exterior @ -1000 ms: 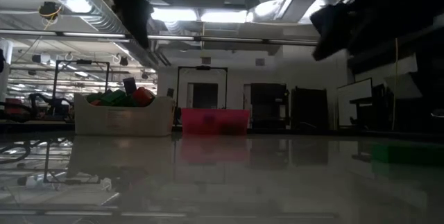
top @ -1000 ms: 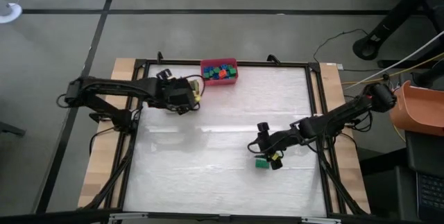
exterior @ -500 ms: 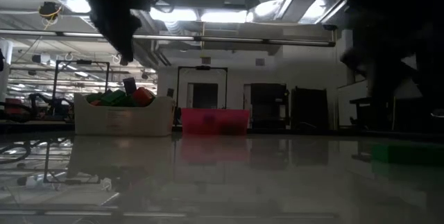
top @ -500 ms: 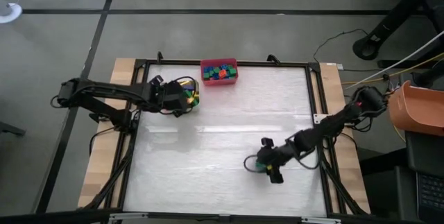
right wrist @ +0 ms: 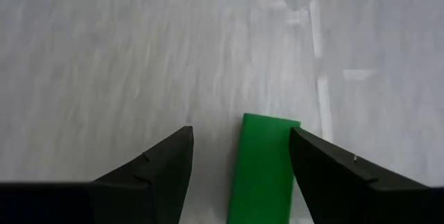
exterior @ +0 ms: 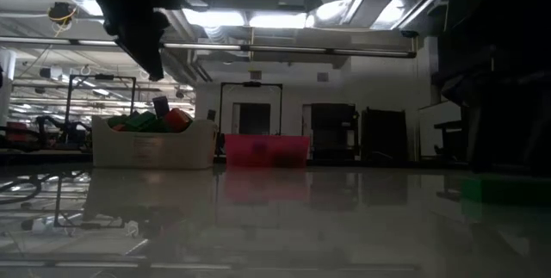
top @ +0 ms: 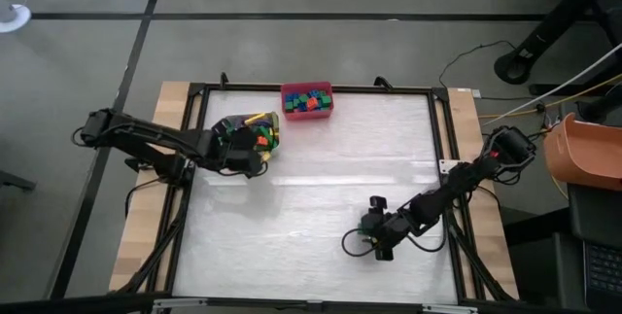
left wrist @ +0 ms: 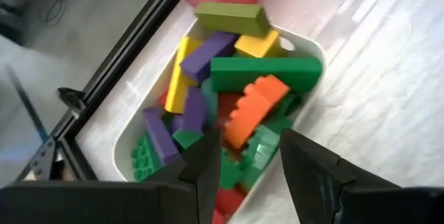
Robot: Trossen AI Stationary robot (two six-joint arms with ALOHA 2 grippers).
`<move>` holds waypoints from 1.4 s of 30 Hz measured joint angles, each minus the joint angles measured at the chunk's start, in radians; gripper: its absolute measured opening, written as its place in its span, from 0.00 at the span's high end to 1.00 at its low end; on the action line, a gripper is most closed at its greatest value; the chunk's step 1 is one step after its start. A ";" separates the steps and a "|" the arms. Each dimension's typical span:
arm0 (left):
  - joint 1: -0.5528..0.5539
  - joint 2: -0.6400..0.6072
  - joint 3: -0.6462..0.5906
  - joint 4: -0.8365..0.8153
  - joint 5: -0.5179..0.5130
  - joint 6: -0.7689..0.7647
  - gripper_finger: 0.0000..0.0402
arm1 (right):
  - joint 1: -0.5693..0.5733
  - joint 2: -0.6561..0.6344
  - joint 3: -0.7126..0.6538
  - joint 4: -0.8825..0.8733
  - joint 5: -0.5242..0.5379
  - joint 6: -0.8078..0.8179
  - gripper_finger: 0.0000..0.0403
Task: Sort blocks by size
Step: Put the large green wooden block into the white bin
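My left gripper point(top: 257, 149) hangs open over a white bin point(left wrist: 305, 44) at the table's far left. The bin holds several blocks: green, purple, yellow and an orange one point(left wrist: 253, 109). The fingers are above them and nothing is between them point(left wrist: 250, 165). My right gripper point(top: 369, 239) is low near the table's front, open. Its two fingers stand on either side of a flat green block point(right wrist: 263, 168) that lies on the table point(right wrist: 139, 57). I see no touch. In the low view this block point(exterior: 504, 190) shows at the right.
A red bin point(top: 307, 100) with small blocks stands at the far edge, right of the white bin point(top: 248, 129). A black frame point(top: 442, 158) rims the table. The wide middle of the table point(top: 311, 197) is bare. An orange container point(top: 583, 154) sits beyond the right edge.
My left gripper has drawn back toward the table's left and near side and sunk, uncovering the white bin. My right gripper has gone down and toward the near edge, rolling at the wrist, and now straddles the green block, which has stayed in place.
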 joint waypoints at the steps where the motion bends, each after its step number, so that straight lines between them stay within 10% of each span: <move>1: -0.010 0.000 0.000 0.001 0.000 -0.002 0.67 | 0.000 0.000 0.000 -0.001 0.003 -0.001 0.42; 25: -0.118 0.000 0.000 0.084 0.000 -0.033 0.67 | -0.001 0.093 0.005 -0.057 0.009 0.001 0.49; 30: -0.118 0.000 0.000 0.099 0.000 -0.033 0.67 | 0.000 0.098 0.002 -0.023 0.144 -0.015 0.68; 42: -0.074 0.000 0.000 0.186 0.000 -0.015 0.67 | -0.204 0.103 -0.002 0.266 0.549 -0.278 0.68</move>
